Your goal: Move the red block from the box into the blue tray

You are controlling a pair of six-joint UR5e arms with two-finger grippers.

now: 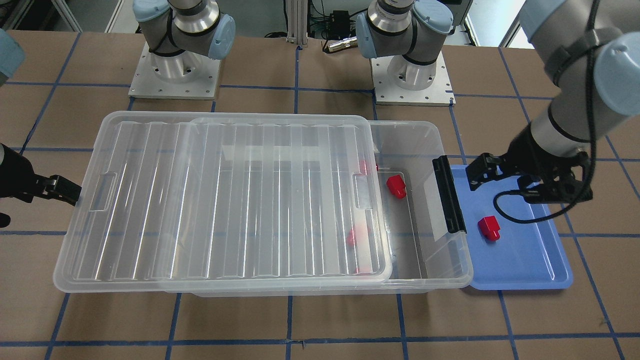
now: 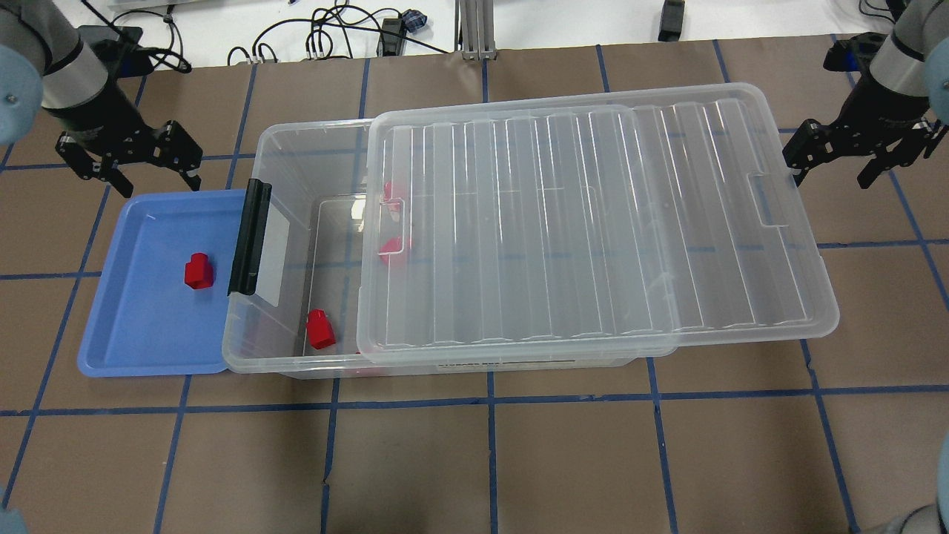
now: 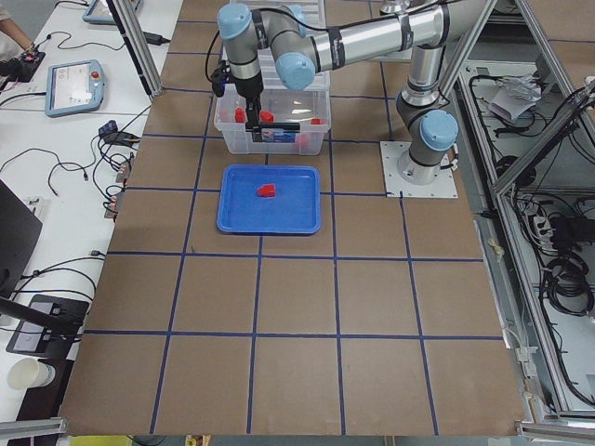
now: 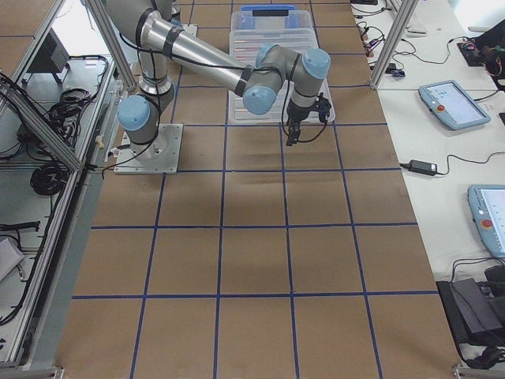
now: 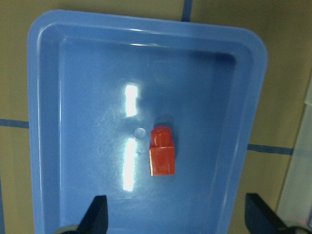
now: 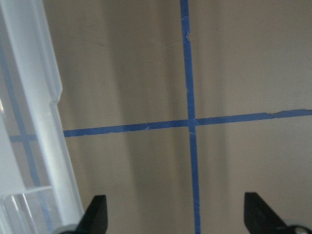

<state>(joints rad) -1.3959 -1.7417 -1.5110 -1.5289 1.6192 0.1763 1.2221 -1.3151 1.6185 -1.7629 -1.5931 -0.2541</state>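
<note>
**Front-facing view.** The left hand [image 1: 505, 186], jaws spread wide and holding nothing, hangs raised above the blue tray [image 1: 525, 272]. The red block [image 1: 489, 228] lies below the hand on the tray floor, clear of the fingertips. Beside the hand, on the brown surface [image 1: 320, 320], stands the box [image 1: 425, 145], with its black latch handle [image 1: 448, 195] on the end nearest the hand. The ribbed lid [image 1: 225, 200] sits shifted away from this hand, so the near end of the box is uncovered. A second red block [image 1: 396, 186] lies inside that open end.

**Overhead view.** The right hand [image 2: 830, 178], also spread wide and empty, hangs just off the lid's outer end. It is well apart from the tray and its block.

**Exterior left and right views.** The block shows near the tray's middle in the left view. Both hands are too small to judge.

**Left wrist view.** Two fingertips [image 5: 97, 212] show far apart. The block lies ahead of them, between their lines, with its stub pointing away from the hand.

**Right wrist view.** The fingertips are wide apart over bare surface crossed by blue tape lines [image 6: 189, 122]. The lid's edge runs along one side of the hand.
</note>
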